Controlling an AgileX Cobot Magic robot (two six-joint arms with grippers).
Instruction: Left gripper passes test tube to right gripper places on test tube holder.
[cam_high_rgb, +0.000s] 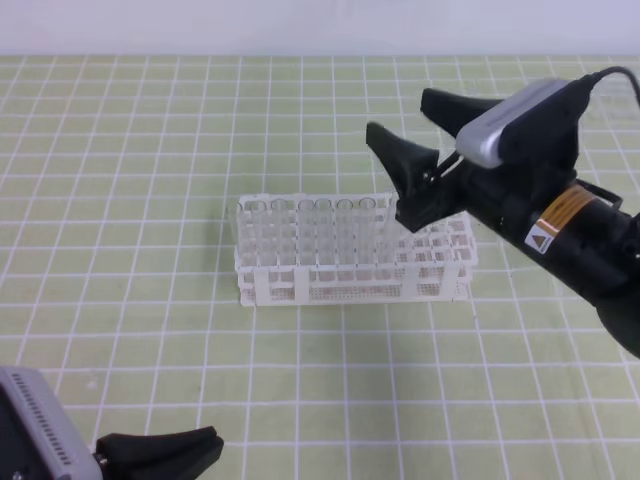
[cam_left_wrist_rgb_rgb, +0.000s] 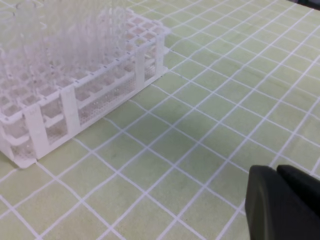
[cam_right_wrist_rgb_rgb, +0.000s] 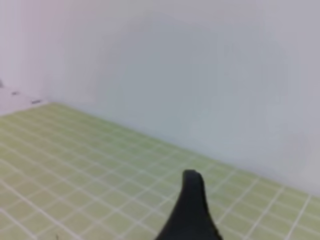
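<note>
The rack stands in the middle of the green checked mat, and a row of clear test tubes already stands upright along its near side. The right gripper hangs just above the rack's right end with its jaws spread wide and nothing between them. The left gripper sits low, well in front of the rack toward its left; its jaws look nearly together and hold no tube as far as the high view shows. No loose tube lies on the mat, so the handover and placement look finished, or another tube has yet to be fetched. Open mat surrounds the rack on every side; the wall rises well behind it, leaving both arms free room to pull away.
</note>
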